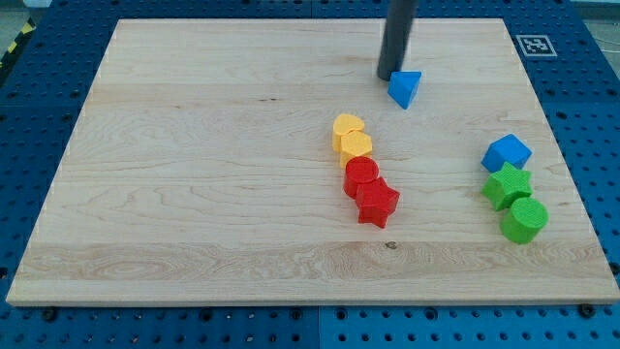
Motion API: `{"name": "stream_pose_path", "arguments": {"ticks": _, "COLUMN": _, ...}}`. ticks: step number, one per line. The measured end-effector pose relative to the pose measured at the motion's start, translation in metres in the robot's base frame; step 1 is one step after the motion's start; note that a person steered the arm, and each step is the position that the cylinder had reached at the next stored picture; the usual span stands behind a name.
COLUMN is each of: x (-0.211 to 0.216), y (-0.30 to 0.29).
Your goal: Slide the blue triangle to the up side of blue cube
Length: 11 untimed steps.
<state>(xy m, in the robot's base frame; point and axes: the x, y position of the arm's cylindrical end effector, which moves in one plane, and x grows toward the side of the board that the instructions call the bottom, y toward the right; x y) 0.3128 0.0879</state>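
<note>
The blue triangle (406,88) lies near the top of the wooden board (194,174), right of centre. My tip (388,76) sits just at its upper left, touching or nearly touching it. The blue cube (507,153) lies at the view's right, below and to the right of the triangle, well apart from it.
A green star (508,185) and a green cylinder (524,220) sit directly below the blue cube. Near the centre, two yellow blocks (351,137), a red cylinder (361,175) and a red star (378,204) form a chain. A marker tag (535,45) is at the top right corner.
</note>
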Motion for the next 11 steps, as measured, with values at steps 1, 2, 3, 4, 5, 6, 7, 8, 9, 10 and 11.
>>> {"name": "stream_pose_path", "arguments": {"ticks": 1, "x": 0.012, "y": -0.003}}
{"name": "stream_pose_path", "arguments": {"ticks": 2, "x": 0.034, "y": 0.017}}
{"name": "stream_pose_path", "arguments": {"ticks": 3, "x": 0.034, "y": 0.037}}
{"name": "stream_pose_path", "arguments": {"ticks": 4, "x": 0.034, "y": 0.064}}
{"name": "stream_pose_path", "arguments": {"ticks": 5, "x": 0.034, "y": 0.073}}
{"name": "stream_pose_path", "arguments": {"ticks": 6, "x": 0.034, "y": 0.082}}
{"name": "stream_pose_path", "arguments": {"ticks": 7, "x": 0.038, "y": 0.095}}
{"name": "stream_pose_path", "arguments": {"ticks": 8, "x": 0.046, "y": 0.097}}
{"name": "stream_pose_path", "arguments": {"ticks": 9, "x": 0.045, "y": 0.113}}
{"name": "stream_pose_path", "arguments": {"ticks": 10, "x": 0.040, "y": 0.138}}
{"name": "stream_pose_path", "arguments": {"ticks": 11, "x": 0.051, "y": 0.141}}
